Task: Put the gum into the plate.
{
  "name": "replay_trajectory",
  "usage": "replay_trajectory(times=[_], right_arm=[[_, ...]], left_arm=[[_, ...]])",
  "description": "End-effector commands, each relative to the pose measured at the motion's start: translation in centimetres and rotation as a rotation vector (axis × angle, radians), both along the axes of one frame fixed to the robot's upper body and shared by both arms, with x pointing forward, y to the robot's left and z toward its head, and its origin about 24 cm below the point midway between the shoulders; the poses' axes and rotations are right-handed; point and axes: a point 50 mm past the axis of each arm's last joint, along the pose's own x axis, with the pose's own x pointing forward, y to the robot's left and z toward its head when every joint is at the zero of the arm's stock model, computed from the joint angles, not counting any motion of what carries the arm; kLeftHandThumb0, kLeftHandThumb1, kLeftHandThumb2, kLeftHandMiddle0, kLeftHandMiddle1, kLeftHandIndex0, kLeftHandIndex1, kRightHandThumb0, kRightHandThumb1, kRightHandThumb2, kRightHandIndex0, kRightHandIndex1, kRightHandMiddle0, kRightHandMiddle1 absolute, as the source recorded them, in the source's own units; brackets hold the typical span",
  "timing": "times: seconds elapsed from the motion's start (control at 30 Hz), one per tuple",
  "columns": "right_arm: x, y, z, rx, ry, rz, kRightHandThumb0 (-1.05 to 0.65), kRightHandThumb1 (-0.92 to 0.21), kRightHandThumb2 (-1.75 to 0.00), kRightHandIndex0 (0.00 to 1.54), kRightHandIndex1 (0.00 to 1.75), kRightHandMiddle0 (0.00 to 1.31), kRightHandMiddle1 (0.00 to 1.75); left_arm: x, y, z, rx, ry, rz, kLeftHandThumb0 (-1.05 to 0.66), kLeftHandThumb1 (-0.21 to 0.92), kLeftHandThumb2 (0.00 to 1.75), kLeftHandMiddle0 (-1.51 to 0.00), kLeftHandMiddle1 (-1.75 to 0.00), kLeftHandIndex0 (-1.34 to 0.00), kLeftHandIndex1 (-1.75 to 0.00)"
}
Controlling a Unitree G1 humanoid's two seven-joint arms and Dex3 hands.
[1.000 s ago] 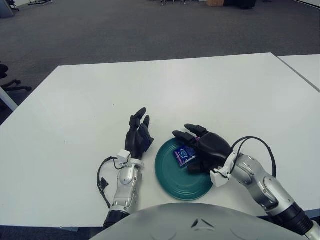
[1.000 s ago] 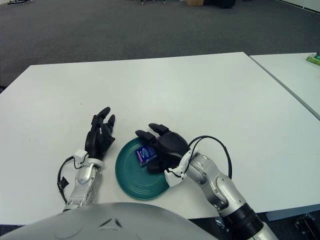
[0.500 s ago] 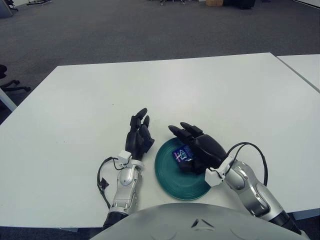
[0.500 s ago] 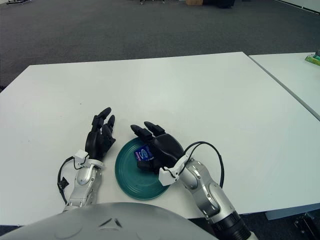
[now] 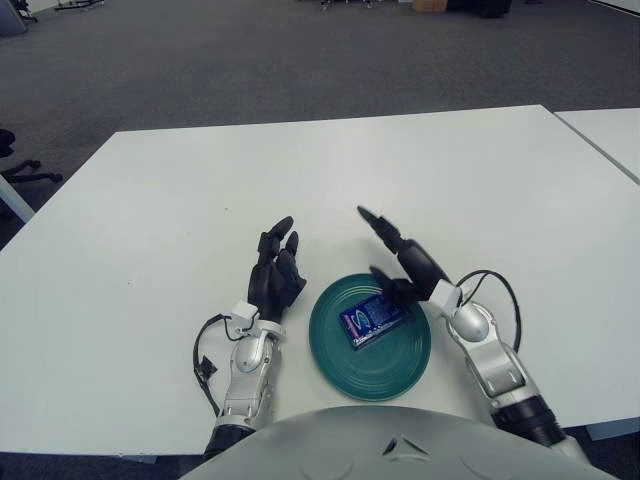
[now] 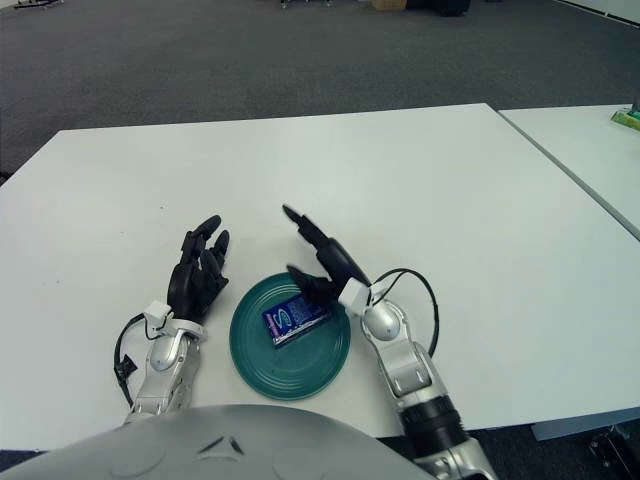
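In the left eye view the gum [image 5: 366, 320] lies flat inside the plate [image 5: 335, 360]; the risk I judge is the right hand [image 5: 408, 268], spread open and empty just above the plate's far rim, clipping the rim or pack as it withdraws. In the right eye view the left hand [image 6: 197, 274] shows relaxed and empty, left of the plate on the tabletop [image 6: 420, 190].

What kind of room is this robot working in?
Probably an office or lab: wide white tables pushed side by side, grey carpet beyond, and part of a wheeled chair base at the left edge. A teal plate holding gum sits between its hands.
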Motion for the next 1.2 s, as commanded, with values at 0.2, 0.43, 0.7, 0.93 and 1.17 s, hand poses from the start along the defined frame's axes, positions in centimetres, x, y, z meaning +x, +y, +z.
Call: replay_trajectory(times=[0.2, 0.43, 0.7, 0.93, 1.17], right_arm=[[-0.1, -2.0, -1.7, 0.288, 0.130, -0.299, -0.97, -0.92, -0.92, 0.25, 0.07, 0.00, 0.66], [1.1, -3.5, -1.0, 0.241, 0.095, -0.325, -0.94, -0.92, -0.88, 0.35, 0.09, 0.00, 0.87], [-0.1, -5.3, -2.7, 0.144, 0.152, -0.356, -0.93, -0.92, -0.89, 0.36, 0.08, 0.00, 0.80], [-2.4, -7.1, -7.7, 0.113, 0.316, -0.412, -0.92, -0.92, -0.92, 0.35, 0.06, 0.00, 0.69], [-2.9, -6.2, -8.0, 0.160, 0.346, -0.466, -0.91, -0.92, -0.91, 0.39, 0.07, 0.00, 0.78]], left_arm=[[-1.8, 1.1, -1.7, 0.049, 0.085, 0.045, -0.88, 0.92, 0.87, -0.33, 0.00, 0.00, -0.92], [-2.0, 1.2, -1.5, 0.051, 0.082, 0.050, -0.87, 0.92, 0.86, -0.30, 0.00, 0.00, -0.85], [-2.7, 1.3, -1.7, 0.032, 0.102, 0.048, -0.86, 0.92, 0.86, -0.30, 0.00, 0.00, -0.84], [-3.7, 2.3, -2.5, 0.043, 0.138, 0.046, -0.88, 0.92, 0.86, -0.32, -0.01, -0.02, -0.94], [-5.4, 3.3, -3.8, 0.060, 0.238, 0.055, -0.90, 0.92, 0.87, -0.41, -0.05, -0.11, -1.03]])
